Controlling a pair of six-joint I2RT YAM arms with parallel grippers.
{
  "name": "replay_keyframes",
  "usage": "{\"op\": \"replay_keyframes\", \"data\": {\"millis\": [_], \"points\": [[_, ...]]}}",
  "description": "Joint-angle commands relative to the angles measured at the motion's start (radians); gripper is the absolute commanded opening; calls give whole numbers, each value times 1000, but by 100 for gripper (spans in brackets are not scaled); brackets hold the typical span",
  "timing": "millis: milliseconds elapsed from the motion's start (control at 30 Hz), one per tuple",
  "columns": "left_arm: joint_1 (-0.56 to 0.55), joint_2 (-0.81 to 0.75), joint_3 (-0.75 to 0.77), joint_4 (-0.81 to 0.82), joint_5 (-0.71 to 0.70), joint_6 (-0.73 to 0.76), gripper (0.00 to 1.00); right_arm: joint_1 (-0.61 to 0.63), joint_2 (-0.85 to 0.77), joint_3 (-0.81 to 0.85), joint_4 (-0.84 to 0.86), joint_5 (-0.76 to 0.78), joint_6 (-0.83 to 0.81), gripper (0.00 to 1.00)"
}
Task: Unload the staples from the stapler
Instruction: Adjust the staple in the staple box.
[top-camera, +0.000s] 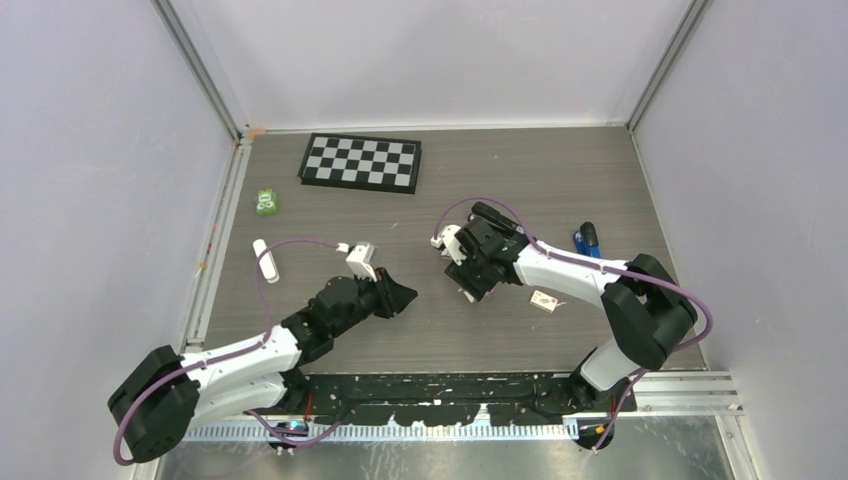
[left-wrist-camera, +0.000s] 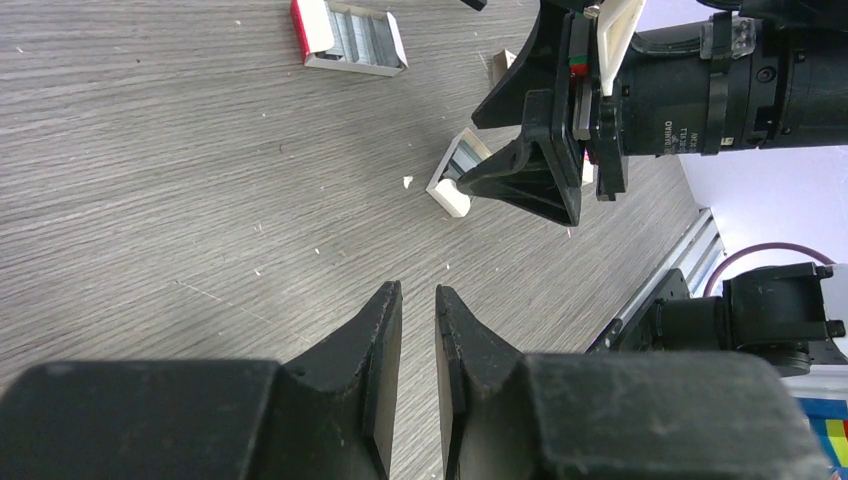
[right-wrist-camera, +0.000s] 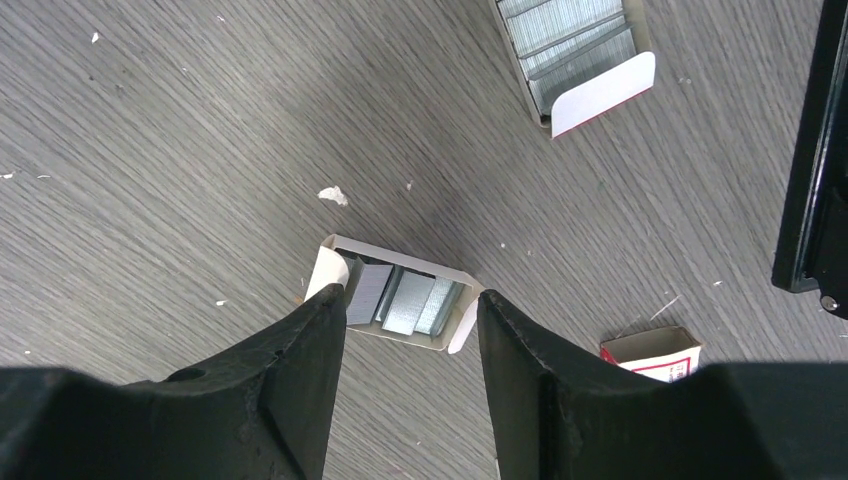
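- White walls close round a grey wood-grain table (top-camera: 520, 180), with paper scraps scattered over it.
- Right gripper (right-wrist-camera: 410, 298) hangs over the table's middle with its jaws about half apart. One tip is just beside each end of a small open tray (left-wrist-camera: 450, 188).
- That tray lies flat on the table and no firm grip on it shows. Staples (right-wrist-camera: 412, 302) lie in it in grey strips.
- Left gripper (left-wrist-camera: 418, 295) is low over the table, near the right one and toward the left edge from it. Its jaws are almost together with a thin gap, and nothing is in it.
- A fuller staple box (right-wrist-camera: 572, 45) lies open near the tray, with a red-and-white box (right-wrist-camera: 652, 352) also close by.
- A blue-and-black tool (top-camera: 588, 238) lies near the right edge. It may be the stapler but is too small to tell.
- A checkered board (top-camera: 361, 162) sits by the far edge.
- A green thing (top-camera: 266, 202) and a white stick (top-camera: 265, 261) lie toward the left edge.
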Motion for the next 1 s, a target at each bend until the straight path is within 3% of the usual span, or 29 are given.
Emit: {"op": "replay_keyframes", "data": {"millis": [0,967], "points": [[-4,-22,-6,43,-24,9,21,6,-2,39,20,25,-12,56],[-5,-39,-7,29,-29,11,20,8,15,50,-3,24,-21,57]]}}
